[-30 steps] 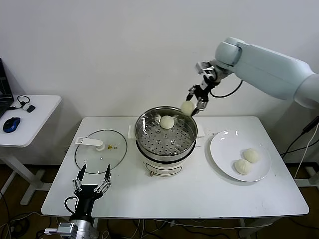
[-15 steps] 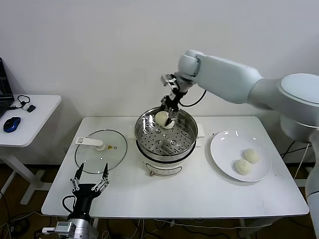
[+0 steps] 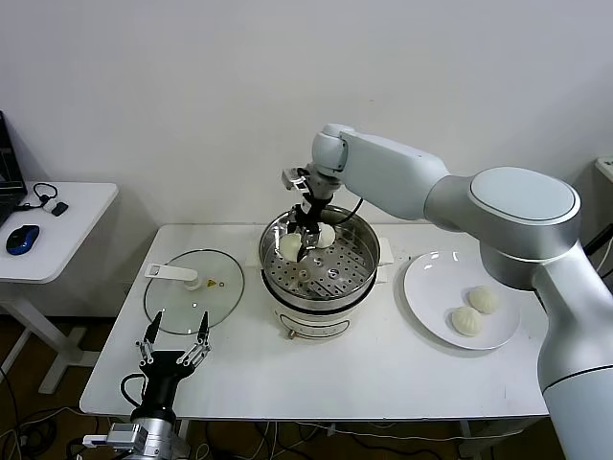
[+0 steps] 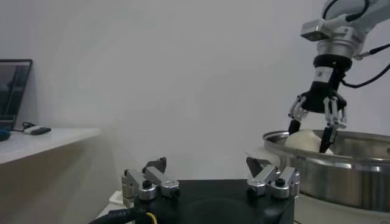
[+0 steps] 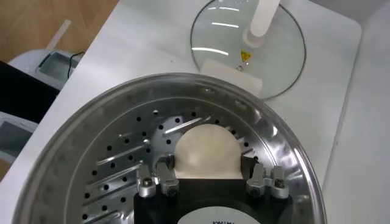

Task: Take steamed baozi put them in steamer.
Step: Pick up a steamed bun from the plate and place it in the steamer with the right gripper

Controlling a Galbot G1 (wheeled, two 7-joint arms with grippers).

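White table, steamer [image 3: 273, 261] at its middle: right gripper [image 3: 305, 251] clasps a baozi [image 3: 290, 246] inside, best lowered onto bare floor beside its neighbour [image 3: 326, 235] before letting go.

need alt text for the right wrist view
The right claw holds a pale baozi low over the perforated floor of the steel steamer. Beyond the rim, a glass lid lies on the white table.
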